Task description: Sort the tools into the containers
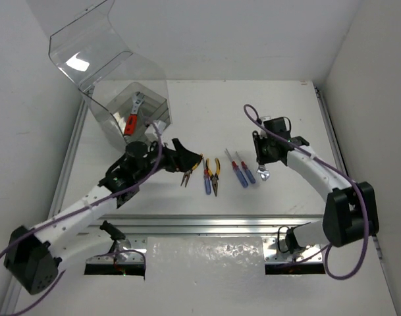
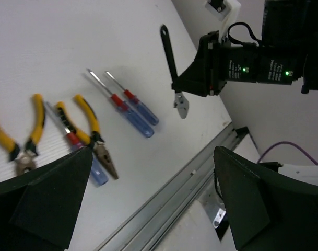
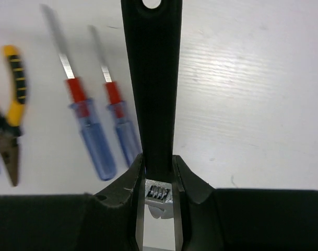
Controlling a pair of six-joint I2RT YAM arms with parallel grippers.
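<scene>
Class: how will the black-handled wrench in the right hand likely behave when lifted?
The wrench looks rigid, a straight bar. The right hand pinches it near its head, so the long handle may swing. Flat-sided, it probably won't roll.

Left gripper, jaws wide, and its arm lay just in front of the large clear plastic box, blocking its near side; its top stood open. Yellow-handled pliers and blue-handled screwdrivers lay in a tight row, with the right gripper clamped on a black-handled wrench just beside them. Bare white tabletop beyond gave passing room.
</scene>
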